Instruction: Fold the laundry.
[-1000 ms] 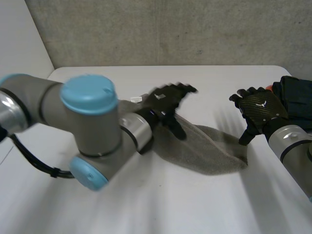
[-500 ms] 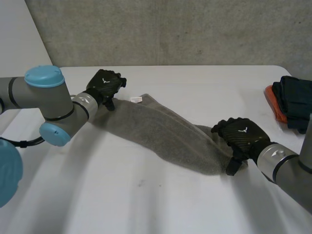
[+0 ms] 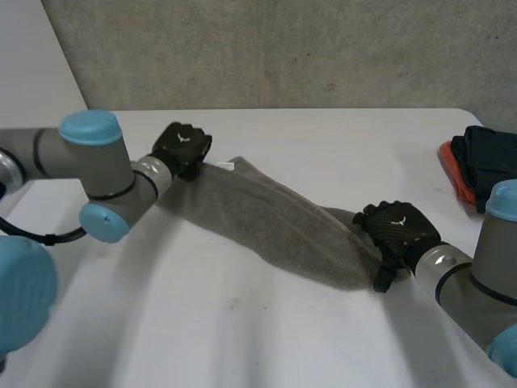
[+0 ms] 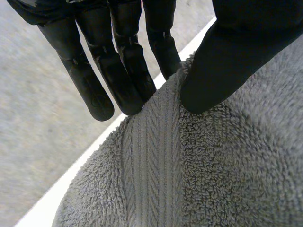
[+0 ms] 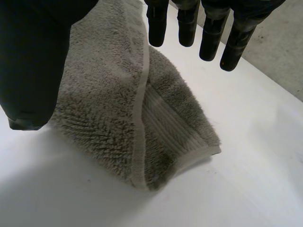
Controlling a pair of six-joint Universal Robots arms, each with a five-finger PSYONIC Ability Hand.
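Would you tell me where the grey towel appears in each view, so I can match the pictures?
Head view: the grey towel stretches diagonally over the white table, from the left robot hand to the right robot hand.
Left wrist view: its ribbed band runs under that robot hand's thumb.
Right wrist view: its folded end lies beneath the palm.
Shared landmark: the white table.

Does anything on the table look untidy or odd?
Yes. The grey towel lies askew, bunched into a diagonal strip between the left hand and the right hand, with its corner by the right hand doubled over.
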